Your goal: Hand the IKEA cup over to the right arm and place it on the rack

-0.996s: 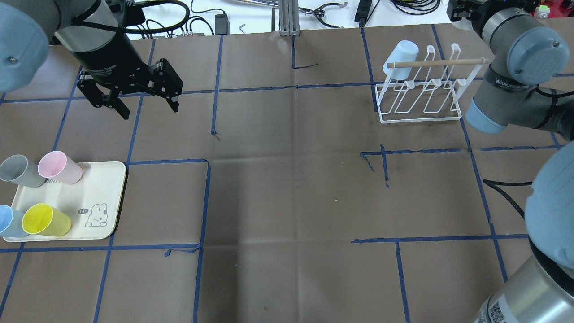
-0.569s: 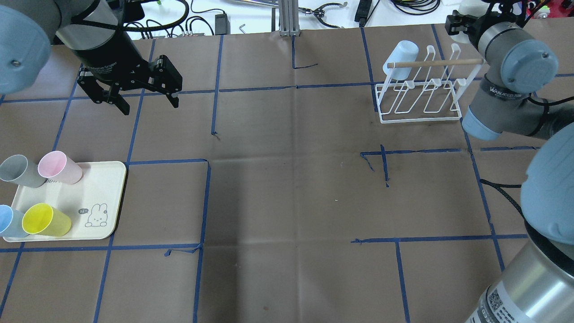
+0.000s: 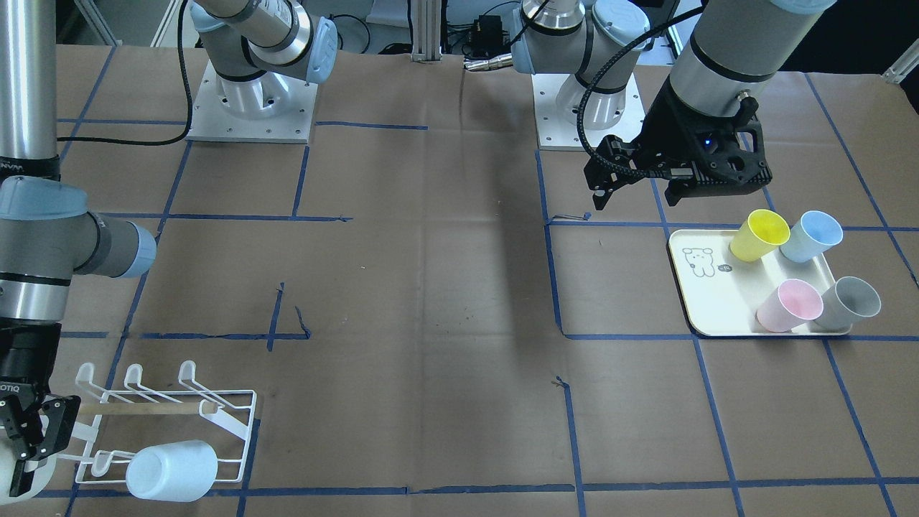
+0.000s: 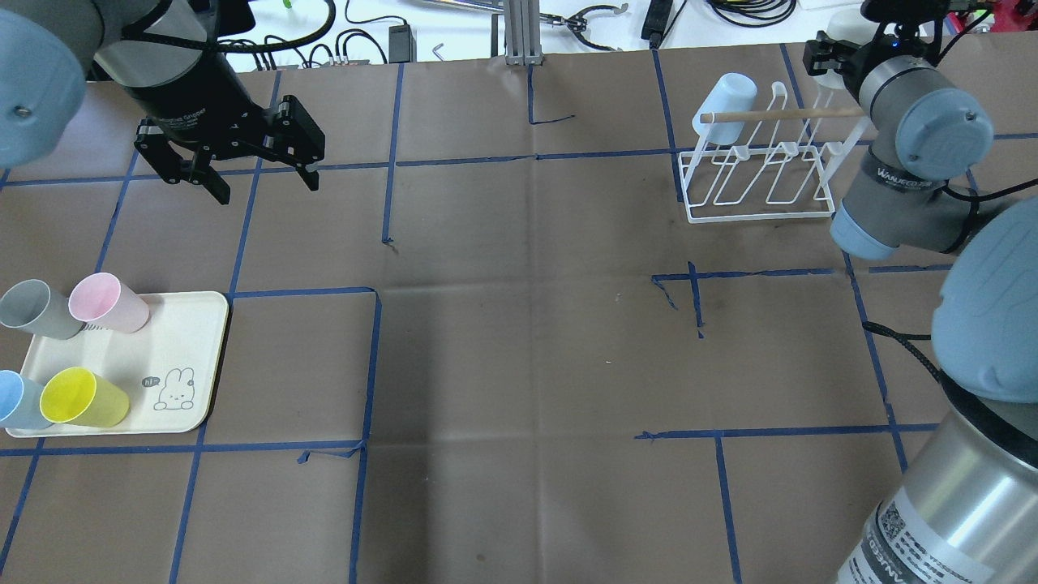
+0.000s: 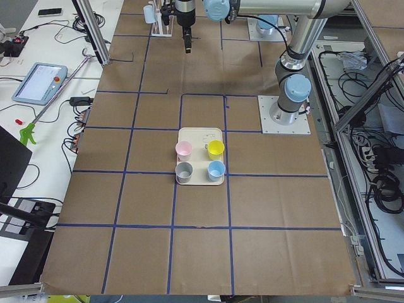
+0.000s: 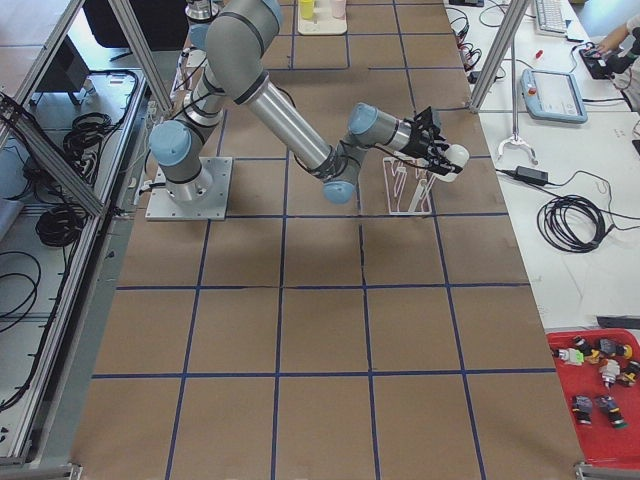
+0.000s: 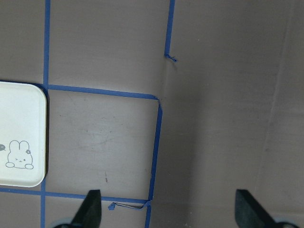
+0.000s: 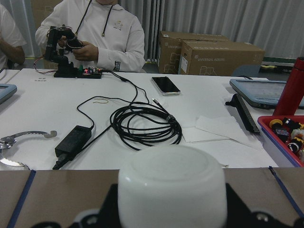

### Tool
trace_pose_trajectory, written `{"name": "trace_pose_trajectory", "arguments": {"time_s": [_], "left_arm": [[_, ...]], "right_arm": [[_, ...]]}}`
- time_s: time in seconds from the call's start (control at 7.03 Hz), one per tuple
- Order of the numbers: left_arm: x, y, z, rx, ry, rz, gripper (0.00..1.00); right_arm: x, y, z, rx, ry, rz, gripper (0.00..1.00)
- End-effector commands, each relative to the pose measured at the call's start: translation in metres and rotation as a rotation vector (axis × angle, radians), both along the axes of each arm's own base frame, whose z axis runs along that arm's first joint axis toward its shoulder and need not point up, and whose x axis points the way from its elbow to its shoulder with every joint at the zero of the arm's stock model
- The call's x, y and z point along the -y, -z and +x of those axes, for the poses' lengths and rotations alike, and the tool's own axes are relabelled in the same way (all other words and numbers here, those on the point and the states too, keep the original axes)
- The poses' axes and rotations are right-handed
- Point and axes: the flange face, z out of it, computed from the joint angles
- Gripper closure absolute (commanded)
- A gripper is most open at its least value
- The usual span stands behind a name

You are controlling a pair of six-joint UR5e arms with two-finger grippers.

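Observation:
My right gripper (image 6: pixel 441 155) is shut on a white cup (image 8: pixel 171 184), held on its side just beyond the far right end of the rack (image 4: pixel 761 172); the cup also shows in the exterior right view (image 6: pixel 456 157). The rack is white wire with a wooden dowel (image 4: pixel 782 116). A pale blue cup (image 4: pixel 724 104) hangs on its left prong, and the rack shows in the front view (image 3: pixel 230 424) too. My left gripper (image 4: pixel 266 188) is open and empty, hovering over the table at the far left, above and beyond the tray.
A cream tray (image 4: pixel 174 349) with a rabbit drawing holds grey (image 4: pixel 36 308), pink (image 4: pixel 105 302), blue (image 4: pixel 16 401) and yellow (image 4: pixel 81 397) cups at the left edge. Cables lie on the white bench beyond the table. A person sits beyond the bench (image 8: pixel 102 35).
My right arm has swung in toward the rack's right end, lowering its gripper a little. My left gripper has drifted slightly toward the table's far edge, still open.

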Motion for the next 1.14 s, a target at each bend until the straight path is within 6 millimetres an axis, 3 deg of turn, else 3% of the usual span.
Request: {"name": "trace_pose_trajectory", "arguments": {"time_s": [0.0, 0.14, 0.43, 0.71, 0.85, 1.0], "left_arm": [[0.0, -0.001, 0.0, 0.0, 0.0, -0.002, 0.0], [0.0, -0.002, 0.0, 0.002, 0.0, -0.003, 0.0], [0.0, -0.002, 0.0, 0.002, 0.0, -0.003, 0.0], [0.0, -0.003, 0.0, 0.002, 0.0, -0.005, 0.0], [0.0, -0.002, 0.0, 0.002, 0.0, -0.003, 0.0], [0.0, -0.002, 0.0, 0.0, 0.0, -0.003, 0.0]], "right_arm": [[-0.002, 0.009, 0.004, 0.013, 0.0, 0.01, 0.9], [-0.005, 0.012, 0.004, 0.018, 0.0, 0.021, 0.81], [-0.004, 0.01, 0.004, 0.014, 0.001, 0.017, 0.01], [-0.003, 0.007, 0.004, 0.016, 0.001, 0.021, 0.0], [-0.005, -0.004, 0.006, 0.017, -0.001, 0.006, 0.0], [-0.009, -0.029, 0.014, 0.006, -0.018, -0.031, 0.0]]}}
